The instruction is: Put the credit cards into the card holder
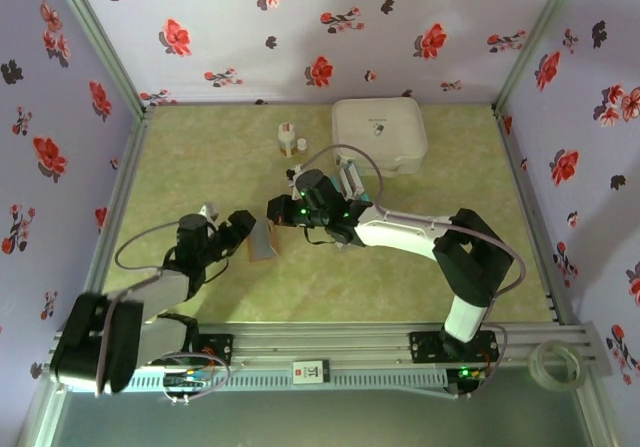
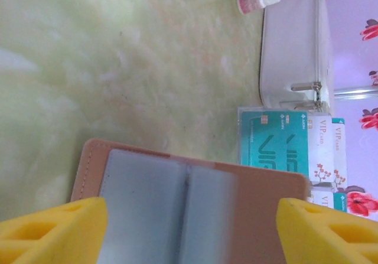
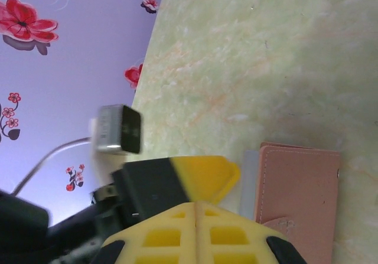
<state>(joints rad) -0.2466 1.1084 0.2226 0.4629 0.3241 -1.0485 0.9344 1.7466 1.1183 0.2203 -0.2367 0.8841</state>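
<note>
While the card holder (image 2: 195, 211) sits mid-table with its grey-blue inside open, I see the left gripper (image 1: 243, 237) low before it, yellow fingers (image 2: 53, 231) spread wide. The right gripper (image 3: 198, 208), pinched shut, reaches in from the tan side. The credit cards (image 2: 274, 146) lie beyond, beside the white box (image 2: 295, 45).

The card holder (image 2: 189, 211) is blurred in the left wrist view and cut off by the bottom edge there and in the right wrist view; it seems to cover the lower credit cards (image 2: 274, 146).
</note>
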